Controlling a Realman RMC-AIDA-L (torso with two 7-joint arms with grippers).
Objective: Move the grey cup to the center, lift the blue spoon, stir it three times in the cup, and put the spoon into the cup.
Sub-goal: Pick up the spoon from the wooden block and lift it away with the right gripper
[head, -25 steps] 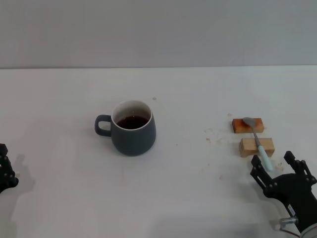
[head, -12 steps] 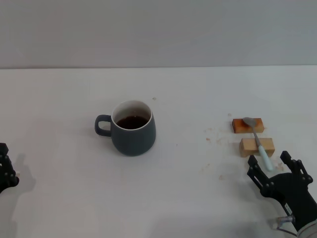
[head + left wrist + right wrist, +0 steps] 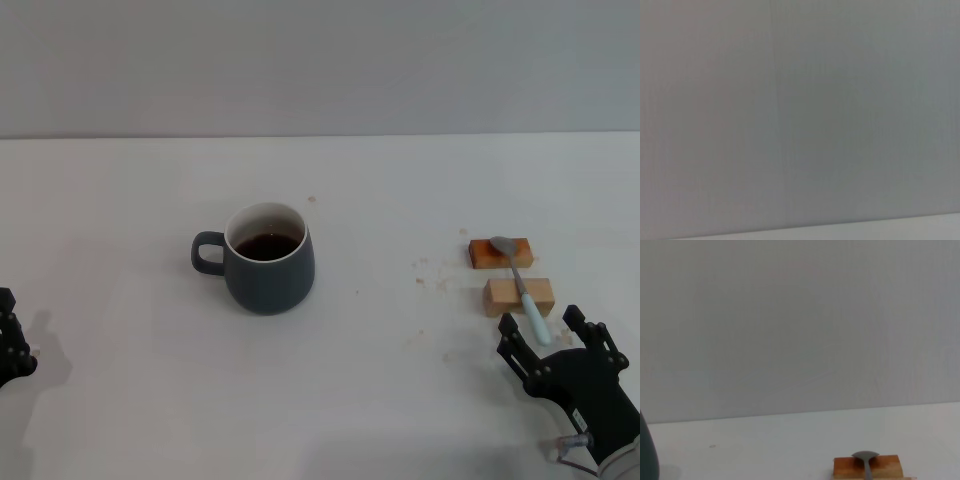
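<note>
The grey cup [image 3: 268, 262] stands left of the table's middle, handle to the left, dark liquid inside; its edge shows in the right wrist view [image 3: 646, 452]. The blue spoon [image 3: 522, 286] lies across two wooden blocks at the right, bowl on the far block, pale handle pointing toward me. Its bowl shows in the right wrist view [image 3: 865, 456]. My right gripper [image 3: 552, 335] is open, its fingers on either side of the handle's near end, not touching it. My left gripper [image 3: 10, 340] sits at the left edge, far from the cup.
An orange-brown block [image 3: 500, 253] and a pale wooden block [image 3: 519, 296] hold the spoon up; the orange one shows in the right wrist view [image 3: 867, 466]. Small crumbs [image 3: 430, 275] lie on the white table left of the blocks. A grey wall stands behind.
My right gripper has edged a little left, its fingers now closer around the spoon handle's end. The cup, spoon and left arm have not moved.
</note>
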